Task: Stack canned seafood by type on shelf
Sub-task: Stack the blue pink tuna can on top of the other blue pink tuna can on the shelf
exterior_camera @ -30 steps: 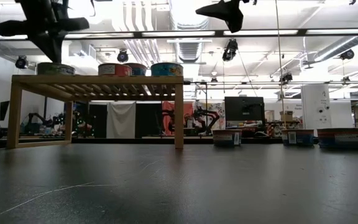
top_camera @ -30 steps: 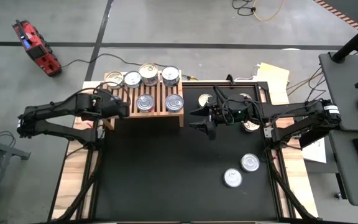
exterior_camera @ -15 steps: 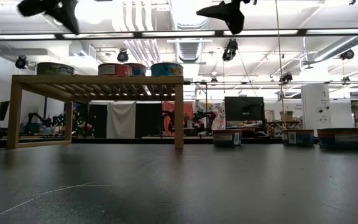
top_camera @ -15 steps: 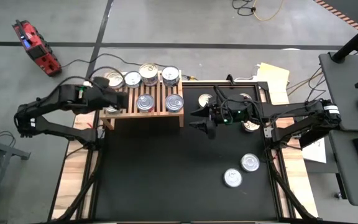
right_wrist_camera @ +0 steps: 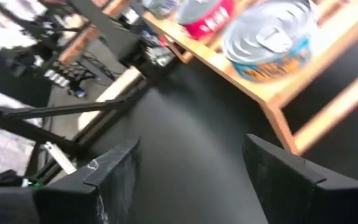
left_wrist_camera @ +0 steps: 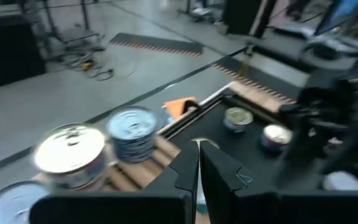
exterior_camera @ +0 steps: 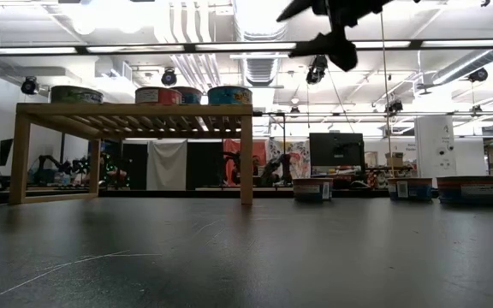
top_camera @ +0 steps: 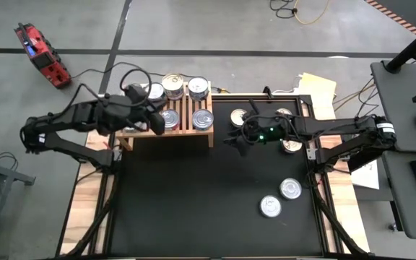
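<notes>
The light-wood shelf point(top_camera: 186, 131) stands at the table's far left and carries several cans of seafood. Some sit in a far row point(top_camera: 172, 84) and three nearer ones point(top_camera: 203, 119) on its slats. My left gripper point(top_camera: 156, 121) hovers shut above the shelf's left half, holding nothing; its wrist view shows the fingers point(left_wrist_camera: 197, 163) pressed together. My right gripper point(top_camera: 235, 139) hangs open above the black mat just right of the shelf, with nothing between its fingers point(right_wrist_camera: 188, 177). It shows high up in the low view point(exterior_camera: 332, 38). More cans point(top_camera: 289, 189) rest on the mat.
Loose cans stand on the mat at the far right point(top_camera: 238, 115), under the right arm point(top_camera: 291, 146) and near the right edge point(top_camera: 270, 206). The mat's near left half point(top_camera: 179, 209) is bare. Cables run along both arms.
My left gripper has risen out of the low view, rolled, and swung from the shelf's left end toward the right over the shelf, staying shut. My right gripper has rolled about its own axis and tipped a little, staying beside the shelf. No can has moved.
</notes>
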### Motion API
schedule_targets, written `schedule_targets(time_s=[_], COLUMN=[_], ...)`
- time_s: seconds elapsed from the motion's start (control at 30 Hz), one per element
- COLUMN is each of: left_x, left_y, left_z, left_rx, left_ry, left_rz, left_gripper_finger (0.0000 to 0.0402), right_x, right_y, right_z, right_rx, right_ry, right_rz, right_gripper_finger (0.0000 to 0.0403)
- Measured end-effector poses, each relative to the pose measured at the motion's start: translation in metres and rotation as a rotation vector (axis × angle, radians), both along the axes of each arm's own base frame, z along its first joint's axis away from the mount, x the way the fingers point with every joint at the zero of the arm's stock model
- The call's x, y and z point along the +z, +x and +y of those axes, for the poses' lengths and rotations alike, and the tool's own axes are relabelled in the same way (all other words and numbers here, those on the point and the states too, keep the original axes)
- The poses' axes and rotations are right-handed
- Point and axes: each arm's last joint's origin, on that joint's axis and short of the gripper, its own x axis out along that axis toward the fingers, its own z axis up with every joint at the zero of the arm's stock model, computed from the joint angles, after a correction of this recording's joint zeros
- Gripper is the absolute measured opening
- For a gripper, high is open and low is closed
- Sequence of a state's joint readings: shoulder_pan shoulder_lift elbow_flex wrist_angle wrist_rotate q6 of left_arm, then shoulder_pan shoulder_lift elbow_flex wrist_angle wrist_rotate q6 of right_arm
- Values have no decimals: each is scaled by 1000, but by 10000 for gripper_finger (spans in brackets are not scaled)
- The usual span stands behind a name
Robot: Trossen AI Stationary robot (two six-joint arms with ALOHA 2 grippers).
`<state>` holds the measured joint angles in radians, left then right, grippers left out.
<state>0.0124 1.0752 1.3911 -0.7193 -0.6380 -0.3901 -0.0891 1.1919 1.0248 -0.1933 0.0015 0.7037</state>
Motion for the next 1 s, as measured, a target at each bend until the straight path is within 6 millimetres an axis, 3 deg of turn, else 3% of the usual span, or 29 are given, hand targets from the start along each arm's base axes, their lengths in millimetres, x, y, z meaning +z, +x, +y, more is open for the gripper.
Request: schedule_targets(time_s=[0.1,0.17,0.27,0.37,0.5,0.7,1.0], left_x=[-5,-6,-2,2,0,-9,-10], left_y=[8,14,20,19,14,17,23], left_z=[-9,-19,-36,-45,-46,-41,-38], left_rx=[-82,-242,-511,-610,-573,-397,-235], left_ry=[4,24,71,140,158,135,143], left_rz=[-55,-112,-279,-443,-537,-511,-522], left_gripper_finger=[0,0,0,0,0,0,0], right_x=[-5,-6,-4,2,3,-7,-44], right_y=[-3,-6,-12,-19,-31,-46,-34], right_z=[-5,-11,-23,-37,-61,-94,-126], right_rx=[-36,-70,-121,-181,-289,-395,-383], right_ry=[40,64,78,90,78,110,176], right_rz=[53,96,170,231,296,359,493], right_gripper_finger=[253,245,232,217,195,148,63])
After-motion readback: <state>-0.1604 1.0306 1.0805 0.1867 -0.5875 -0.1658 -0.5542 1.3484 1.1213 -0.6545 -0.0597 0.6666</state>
